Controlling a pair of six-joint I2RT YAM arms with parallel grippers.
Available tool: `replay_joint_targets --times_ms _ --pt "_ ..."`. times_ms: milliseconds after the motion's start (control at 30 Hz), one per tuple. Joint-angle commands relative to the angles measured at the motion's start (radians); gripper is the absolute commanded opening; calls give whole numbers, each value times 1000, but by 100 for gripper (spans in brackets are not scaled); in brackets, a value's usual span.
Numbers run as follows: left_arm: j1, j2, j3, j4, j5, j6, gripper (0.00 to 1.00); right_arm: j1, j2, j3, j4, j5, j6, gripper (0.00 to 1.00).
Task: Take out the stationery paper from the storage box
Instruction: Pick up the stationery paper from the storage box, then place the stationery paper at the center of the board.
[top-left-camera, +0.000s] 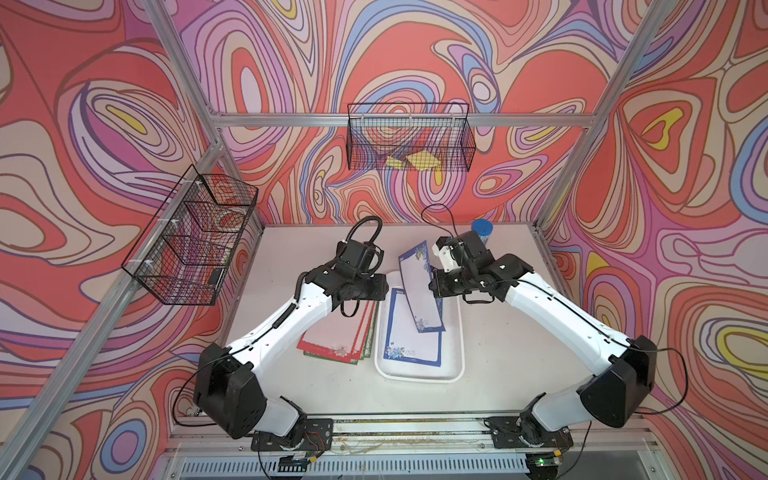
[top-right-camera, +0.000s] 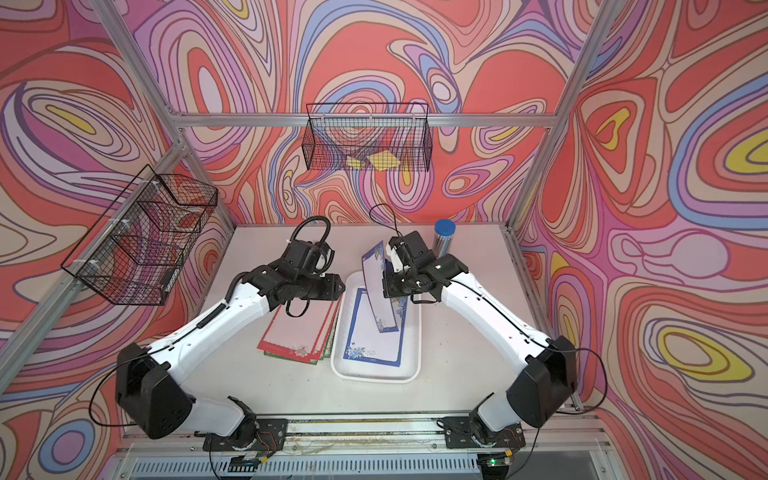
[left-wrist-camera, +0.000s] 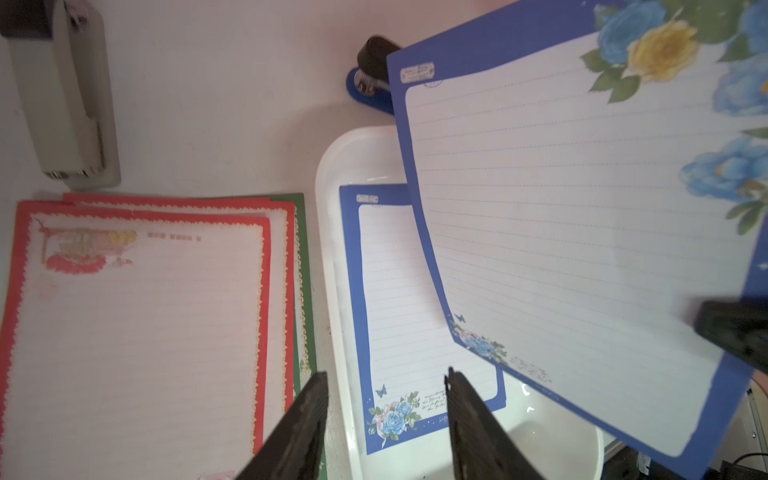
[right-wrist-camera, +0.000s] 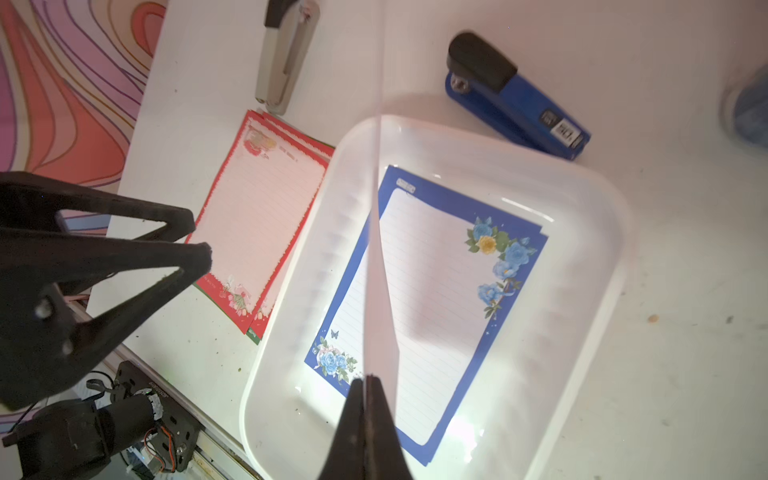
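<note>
While the white storage box (top-left-camera: 419, 376) sits low at centre frame, a blue-bordered stationery paper sheet (top-left-camera: 413, 282) hangs tilted above it, pinched by the closed right gripper (right-wrist-camera: 365, 384); the left gripper (left-wrist-camera: 386, 415) stands parted, holding nothing.

Walls (top-left-camera: 124, 104) printed with swirling red, pink, lilac, blue and yellow bands enclose a pale table (top-left-camera: 498, 353) on three sides, with a silver metal frame (top-left-camera: 291, 120) along their edges, a black wire basket (top-left-camera: 409, 137) hung on the back wall and a second basket (top-left-camera: 191, 241) on the left wall, all evenly lit.
</note>
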Motion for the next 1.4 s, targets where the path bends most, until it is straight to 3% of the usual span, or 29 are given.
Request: replay_joint_targets --times_ms 0,167,300,433,567,700,967,1167,1367 --pt "-1 -90 -48 112 24 113 49 -4 -95 88 -116 8 -176 0" --pt "-1 -244 -138 339 215 194 55 -4 -239 133 -51 -46 -331 0" --pt "0 -321 -160 465 400 243 63 -4 -372 70 35 -89 -433 0" --pt "0 -339 -156 527 618 273 66 -4 -488 -7 149 -170 -452 0" --pt "0 -330 -167 639 783 201 66 -4 -558 -54 237 -276 -424 0" --pt "0 -304 -173 743 847 126 64 -4 -582 -48 221 -327 -429 0" --pt "9 -312 -162 743 863 120 61 -5 -611 -17 181 -343 -448 0" --pt "65 -376 -181 728 863 121 62 -4 -609 55 125 -347 -460 0" --pt "75 -367 -145 762 957 77 61 -4 -595 87 119 -388 -443 0"
